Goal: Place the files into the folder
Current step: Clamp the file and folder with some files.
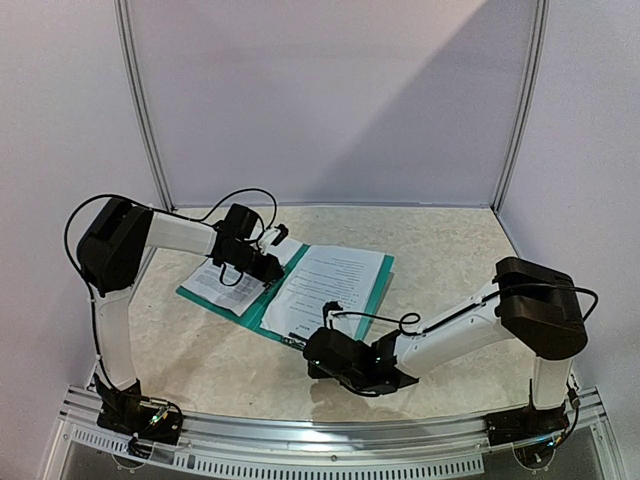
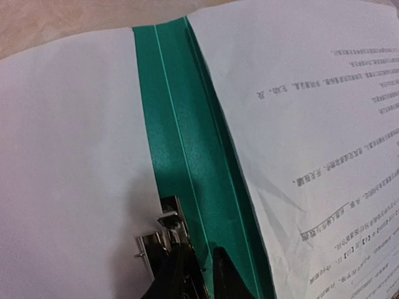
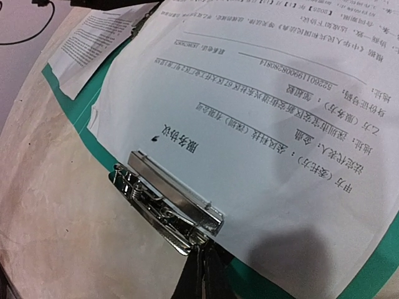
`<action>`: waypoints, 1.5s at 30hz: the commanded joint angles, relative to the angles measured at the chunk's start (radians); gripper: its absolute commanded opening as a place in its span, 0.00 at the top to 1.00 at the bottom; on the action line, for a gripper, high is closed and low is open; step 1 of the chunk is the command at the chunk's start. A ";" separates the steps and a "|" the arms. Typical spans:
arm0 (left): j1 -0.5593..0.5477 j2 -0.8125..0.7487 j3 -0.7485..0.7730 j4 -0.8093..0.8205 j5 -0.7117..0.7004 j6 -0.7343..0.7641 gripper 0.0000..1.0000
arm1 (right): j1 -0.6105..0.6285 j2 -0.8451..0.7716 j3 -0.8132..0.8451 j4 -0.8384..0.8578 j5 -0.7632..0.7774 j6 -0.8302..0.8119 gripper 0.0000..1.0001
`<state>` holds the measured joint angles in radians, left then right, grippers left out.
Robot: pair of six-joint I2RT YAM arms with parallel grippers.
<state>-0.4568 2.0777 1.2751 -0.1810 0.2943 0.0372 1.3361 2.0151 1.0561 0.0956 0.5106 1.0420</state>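
- Left gripper [image 2: 201, 274]: about midway along the folder's spine, one finger over a small metal part, the other over the green spine [image 2: 181, 137]. Jaws stand narrowly apart. Cannot tell whether they pinch the folder or only sit over it.
- Small metal part [image 2: 159, 240] just under the left finger, at the edge of the left-hand sheet. Too close and blurred to say what it belongs to.
- Loose sheet [image 1: 215, 282]: flat on the folder's left half, printed side up, apart from the main lot.
- Folder lies open on the table [image 1: 450, 250], green spine bare between the two paper-covered halves.
- Files [image 3: 268, 112]: on the right half, roughly square to it, green showing along the near and outer edges. Their near edge runs under the bar of the clip [image 3: 171, 199], so they look clamped, though the bite itself is not clear.
- Right gripper [image 3: 201, 280]: jaws closed together with nothing between them, tip at the near end of the clip, touching it or just short.
- Step in hand, as I read it: securing the files at the clip, with the left arm likely steadying the folder.
- Next move, my judgement: check that every sheet sits under the clip bar. The loose sheet on the left half probably has to join the rest, which calls for lifting the clip lever while the sheet slides under.
- Risk: a closed tip may skid off the lever, and thin paper buckles if pushed from one corner.
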 commanded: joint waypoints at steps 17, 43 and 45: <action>-0.028 0.096 -0.064 -0.207 0.060 0.001 0.81 | -0.025 -0.035 -0.041 -0.181 -0.212 -0.130 1.00; -0.028 0.099 -0.062 -0.210 0.065 0.005 0.81 | -0.035 -0.167 -0.021 -0.233 -0.207 -0.173 0.79; -0.029 0.099 -0.061 -0.213 0.065 0.006 0.81 | -0.035 -0.198 -0.023 -0.252 -0.198 -0.186 0.77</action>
<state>-0.4580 2.0819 1.2747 -0.1871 0.3584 0.0380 1.3037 1.8969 1.0451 -0.0963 0.3077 0.8936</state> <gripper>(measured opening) 0.193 0.215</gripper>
